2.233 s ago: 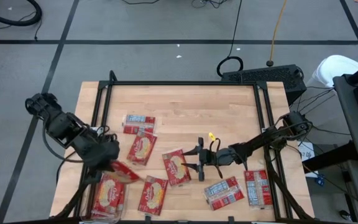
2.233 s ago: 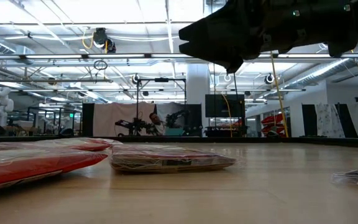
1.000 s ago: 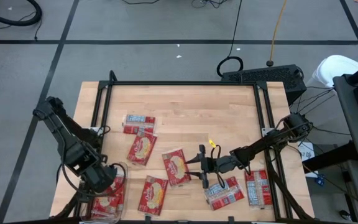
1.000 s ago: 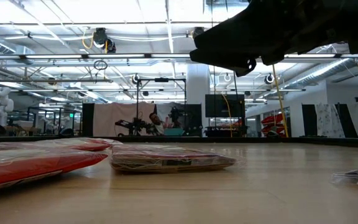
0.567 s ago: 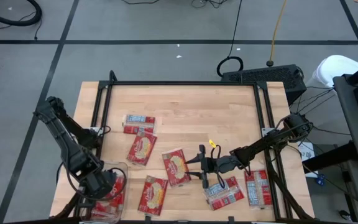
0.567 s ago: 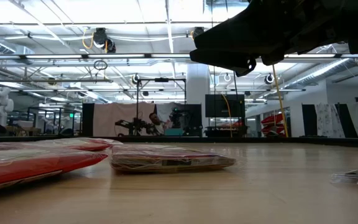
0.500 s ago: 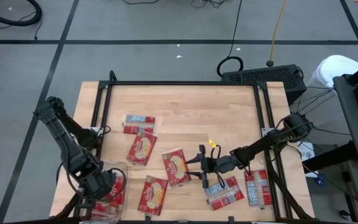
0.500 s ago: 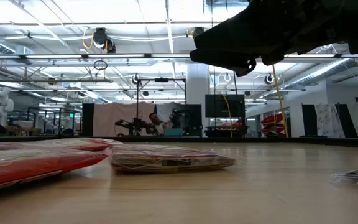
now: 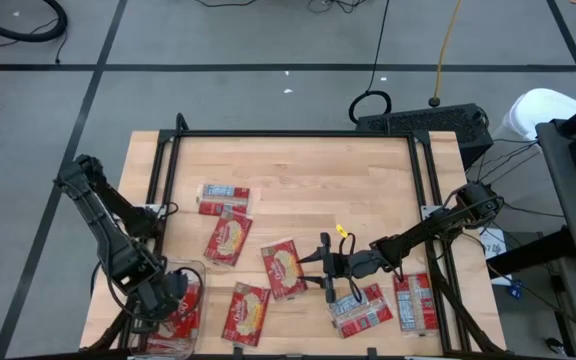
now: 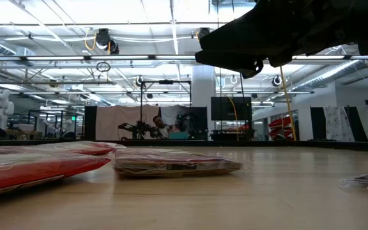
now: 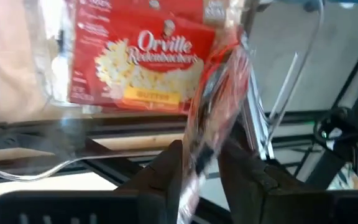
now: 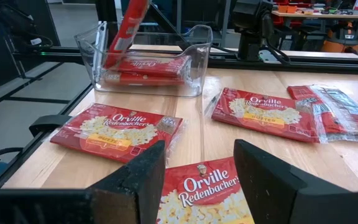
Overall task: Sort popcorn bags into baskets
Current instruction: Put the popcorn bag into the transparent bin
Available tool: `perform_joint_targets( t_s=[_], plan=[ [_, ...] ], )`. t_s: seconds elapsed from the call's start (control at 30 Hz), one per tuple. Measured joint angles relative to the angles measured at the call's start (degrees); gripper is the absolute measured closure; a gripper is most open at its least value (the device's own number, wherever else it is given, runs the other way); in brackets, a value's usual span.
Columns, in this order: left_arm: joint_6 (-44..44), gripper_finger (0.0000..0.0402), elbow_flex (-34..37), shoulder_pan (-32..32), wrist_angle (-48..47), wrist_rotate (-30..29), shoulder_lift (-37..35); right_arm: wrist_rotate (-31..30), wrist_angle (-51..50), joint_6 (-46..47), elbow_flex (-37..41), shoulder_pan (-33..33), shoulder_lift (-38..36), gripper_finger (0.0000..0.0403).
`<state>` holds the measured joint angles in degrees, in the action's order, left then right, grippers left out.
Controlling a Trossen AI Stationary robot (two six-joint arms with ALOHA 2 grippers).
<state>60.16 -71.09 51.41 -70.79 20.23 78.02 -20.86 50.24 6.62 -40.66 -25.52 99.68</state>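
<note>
Over the near left corner of the table (image 9: 298, 170), the left gripper (image 9: 158, 295) hangs above the clear plastic bin (image 12: 191, 62). One red popcorn packet (image 11: 213, 118) stands on edge between its two fingers (image 11: 169, 168), slanting down into the bin. Whether they pinch it or stand loose around it, I cannot tell. Flat in the bin lie more packets; the top one (image 11: 142, 68) reads "Orville Redenbacher's" in white script above a picture of yellow popcorn, with a yellow band that reads "BUTTER".

Near the middle of the table, toward the near edge, the right gripper (image 9: 320, 262) hovers with its fingers spread and nothing between them. Just below it lies a picture-up packet (image 12: 204, 199) with the same brand name. Two other picture-up packets, one left (image 9: 228, 240) and one nearer (image 9: 246, 312), show that name too.

At the far left, a label-up packet (image 9: 224, 198) shows a white-blue panel, its print too small to read. Near the right edge, a pair of label-up packets (image 9: 360, 310) lie beside each other, one of them (image 9: 415, 303) closest to the table frame.
</note>
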Motion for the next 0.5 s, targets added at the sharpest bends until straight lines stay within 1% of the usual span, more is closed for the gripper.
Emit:
perform_joint_targets(
  t_s=[0.1, 0.2, 0.37, 0.5],
  plan=[
    [0.42, 0.0275, 0.0, 0.01, -1.83, -0.37, 0.0, 0.0, 0.0, -0.01, 0.0, 0.0, 0.0, 0.0218],
    [1.81, 0.0263, 0.0, 0.01, -6.06, -1.28, 0.0, -0.02, 0.0, -0.01, 0.0, 0.0, 0.0, 0.0218],
    [2.12, 0.0257, 0.0, -0.02, -13.24, -2.99, 0.0, -0.01, 0.0, 0.0, 0.0, 0.01, 0.0, 0.0218],
    [2.11, 0.0256, 0.0, -0.78, -14.47, -8.34, -0.02, 0.0, 0.02, 0.03, 0.0, 0.02, 0.0, 0.0218]
  ],
)
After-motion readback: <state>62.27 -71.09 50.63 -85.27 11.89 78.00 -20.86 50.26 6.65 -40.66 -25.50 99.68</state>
